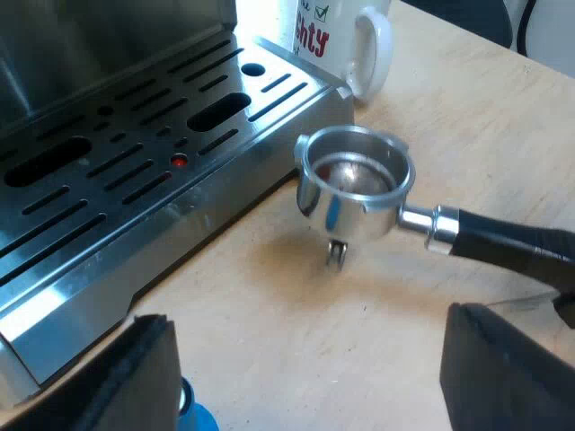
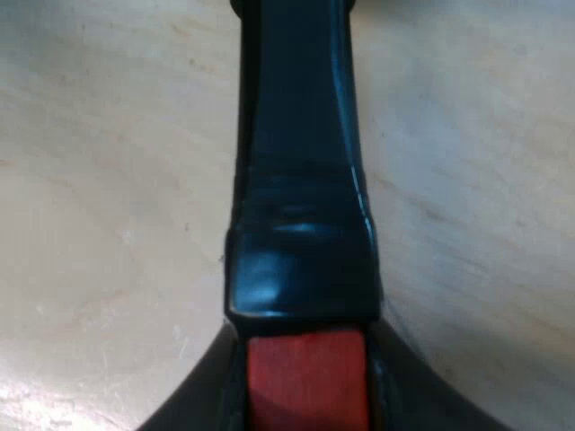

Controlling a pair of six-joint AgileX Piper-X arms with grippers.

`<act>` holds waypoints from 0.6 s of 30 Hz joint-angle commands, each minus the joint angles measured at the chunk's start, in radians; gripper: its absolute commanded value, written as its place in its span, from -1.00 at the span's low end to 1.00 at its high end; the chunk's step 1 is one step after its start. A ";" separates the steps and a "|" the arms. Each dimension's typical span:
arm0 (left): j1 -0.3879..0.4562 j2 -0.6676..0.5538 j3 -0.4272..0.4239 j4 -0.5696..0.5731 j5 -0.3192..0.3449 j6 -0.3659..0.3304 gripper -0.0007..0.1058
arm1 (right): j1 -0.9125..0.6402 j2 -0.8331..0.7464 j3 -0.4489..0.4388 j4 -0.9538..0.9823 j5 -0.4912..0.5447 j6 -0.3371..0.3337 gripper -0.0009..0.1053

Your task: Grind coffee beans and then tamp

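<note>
The metal holder (image 1: 355, 184) sits level just above the wooden table, next to the drip tray of the espresso machine (image 1: 135, 171). Its basket looks empty, with a spout underneath. Its dark handle (image 1: 503, 242) reaches away from the machine. My left gripper (image 1: 314, 377) hovers open on the near side of the holder, with nothing between its fingers (image 1: 135, 377). A blue tamper (image 1: 193, 417) peeks out beside one finger. Seen close up, the handle (image 2: 301, 180) and its red end (image 2: 305, 382) lie between dark fingers, so my right gripper (image 2: 301, 391) is shut on the handle.
A white mug (image 1: 355, 45) with red lettering stands at the corner of the machine's drip tray, beyond the holder. The slotted steel tray has a small red float in it. Bare wooden table lies around the holder.
</note>
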 commanded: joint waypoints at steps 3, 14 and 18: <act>-0.005 0.001 -0.003 -0.010 0.013 -0.003 0.19 | 0.000 -0.015 0.027 -0.078 0.035 -0.007 -0.98; -0.005 0.001 -0.003 -0.010 0.013 -0.003 0.19 | -0.002 -0.002 0.084 -0.137 0.035 -0.007 -0.98; -0.005 0.001 0.007 -0.010 0.013 -0.003 0.19 | -0.002 0.042 0.084 -0.137 0.014 -0.007 -0.98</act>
